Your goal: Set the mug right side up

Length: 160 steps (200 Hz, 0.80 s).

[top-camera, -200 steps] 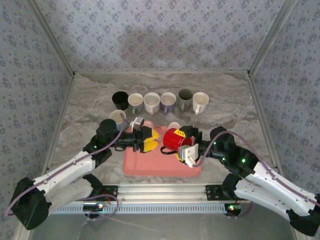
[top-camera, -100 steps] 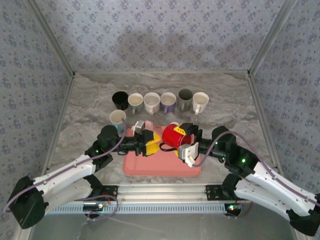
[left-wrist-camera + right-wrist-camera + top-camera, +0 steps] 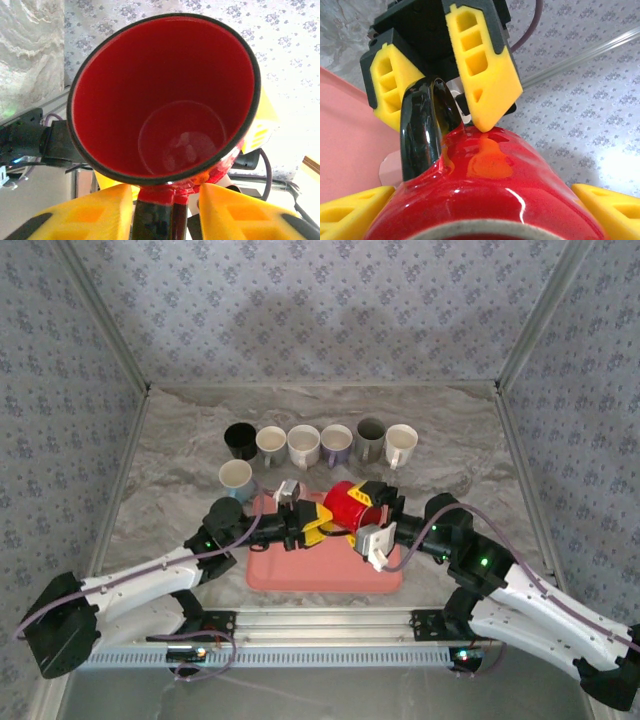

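Two grippers are engaged: red mug (image 3: 347,506) is held sideways above pink tray (image 3: 300,575), clamped by right gripper (image 3: 358,512). Black handle (image 3: 422,125) is straddled by left gripper (image 3: 312,524), grip unconfirmed. Roughly half done; uprighting and set-down remain.

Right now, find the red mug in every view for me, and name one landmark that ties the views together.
Top external: red mug mid-frame, tilted, over the far edge of the pink tray.
Left wrist: red mug centre frame, open mouth toward the camera.
Right wrist: red mug across the bottom, handle uppermost.
Shared landmark: the yellow fingers of the left gripper, astride the mug's black handle.
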{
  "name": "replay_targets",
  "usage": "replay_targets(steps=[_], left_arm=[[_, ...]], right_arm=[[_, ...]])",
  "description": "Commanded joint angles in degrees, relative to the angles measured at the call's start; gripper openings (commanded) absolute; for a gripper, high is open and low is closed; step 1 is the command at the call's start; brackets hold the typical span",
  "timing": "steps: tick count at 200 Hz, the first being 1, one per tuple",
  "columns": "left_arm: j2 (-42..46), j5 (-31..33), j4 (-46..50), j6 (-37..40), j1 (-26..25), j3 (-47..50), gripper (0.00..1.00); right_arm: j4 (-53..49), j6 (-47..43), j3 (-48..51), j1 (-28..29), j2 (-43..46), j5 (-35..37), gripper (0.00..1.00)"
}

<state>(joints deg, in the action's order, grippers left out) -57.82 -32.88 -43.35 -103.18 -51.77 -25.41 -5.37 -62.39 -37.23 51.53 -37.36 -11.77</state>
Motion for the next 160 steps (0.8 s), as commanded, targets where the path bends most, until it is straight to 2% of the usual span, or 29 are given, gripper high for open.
replay_targets(steps=[1,23,53,73,80,85,89,93,96,160], left_arm=[[-0.8,1.84,-6.08,-0.14,-1.29,-0.43,0.31],[-0.8,2.3,-6.3,0.08,-1.52,-0.52,0.2],[-0.72,2.56,-7.26,0.25,-1.51,-0.44,0.0],[0.42,2.86,-6.59,1.4,-1.5,-0.52,0.0],[1.17,3.26,-5.8,2.1,-1.49,-0.45,0.0],[1.77,3.65,-5.4,2.54,-1.42,-0.35,0.0],[2.26,4.03,-5.14,2.84,-1.41,-0.27,0.0],[2.76,4.41,-5.0,3.09,-1.45,-0.19,0.0],[3.08,4.67,-4.91,3.23,-1.37,-0.13,0.0],[7.97,7.49,-3.17,4.05,0.83,1.83,0.0]], right_arm=[[7.25,0.56,0.17,1.03,-0.04,-0.93,0.42],[7.88,0.74,0.41,1.2,-0.42,-1.02,0.42],[7.72,1.02,0.88,1.38,-0.95,-0.58,0.43],[6.62,1.23,0.99,1.39,-0.98,0.01,0.51],[6.33,1.56,1.03,1.44,-0.88,0.04,0.57],[6.12,1.72,1.13,1.4,-0.79,-0.01,0.65],[6.03,2.0,1.21,1.47,-0.7,0.04,0.74],[5.81,2.32,1.2,1.45,-0.69,0.11,0.96],[5.65,2.55,1.2,1.41,-0.69,0.21,1.0],[2.51,5.13,1.64,1.6,1.0,1.99,1.0]])
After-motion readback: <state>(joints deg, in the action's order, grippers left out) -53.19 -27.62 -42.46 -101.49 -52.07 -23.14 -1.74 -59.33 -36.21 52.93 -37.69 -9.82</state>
